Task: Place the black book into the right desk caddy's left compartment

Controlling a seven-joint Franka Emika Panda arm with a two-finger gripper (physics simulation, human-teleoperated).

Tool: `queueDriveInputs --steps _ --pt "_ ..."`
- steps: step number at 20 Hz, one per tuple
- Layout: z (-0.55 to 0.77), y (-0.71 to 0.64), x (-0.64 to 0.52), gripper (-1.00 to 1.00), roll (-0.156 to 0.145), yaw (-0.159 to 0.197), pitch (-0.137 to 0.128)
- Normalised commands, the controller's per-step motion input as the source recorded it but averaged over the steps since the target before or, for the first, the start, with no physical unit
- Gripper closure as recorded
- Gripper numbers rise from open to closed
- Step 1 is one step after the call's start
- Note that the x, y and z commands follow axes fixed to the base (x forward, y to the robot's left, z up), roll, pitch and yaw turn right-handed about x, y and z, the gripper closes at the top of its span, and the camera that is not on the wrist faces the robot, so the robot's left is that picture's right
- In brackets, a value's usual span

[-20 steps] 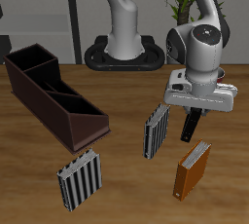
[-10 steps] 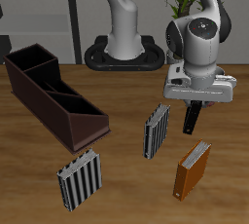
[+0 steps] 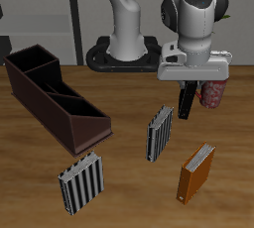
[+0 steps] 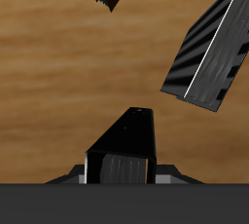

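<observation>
My gripper [image 3: 190, 83] hangs above the table, shut on the top of the black book [image 3: 187, 102]. The book dangles upright, clear of the tabletop. In the wrist view the black book [image 4: 127, 140] shows between my fingers, seen from above. The right desk caddy [image 3: 50, 93], a long dark maroon box with inner dividers and a sloped end, lies across the table from my gripper, well apart from it. Its compartments look open and unfilled.
A grey-striped book [image 3: 159, 134] stands just in front of and below the held book, also seen as striped book [image 4: 212, 51]. A second striped book [image 3: 80, 181] and an orange-brown book [image 3: 196, 173] stand near the front edge. A reddish mug [image 3: 211, 93] sits behind the gripper.
My gripper has risen and shifted back from the front edge, lifting the black book up off the table; the mug behind it has come into sight.
</observation>
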Motion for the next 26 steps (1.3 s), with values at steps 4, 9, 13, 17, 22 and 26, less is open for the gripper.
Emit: queueDriveInputs --steps 4,9,13,17,22,26 --pt "0.33 -0.25 -0.16 1.00 -0.026 0.075 -0.044" --pt "0.22 -0.29 -0.13 1.00 -0.011 0.087 0.011" --pt "0.18 -0.33 -0.10 1.00 -0.010 0.104 -0.009" --pt "0.22 -0.27 -0.09 1.00 -0.015 0.060 0.009" --pt "0.13 -0.15 -0.08 1.00 0.003 0.090 0.011" --pt "0.15 -0.25 0.00 1.00 0.024 0.098 0.029"
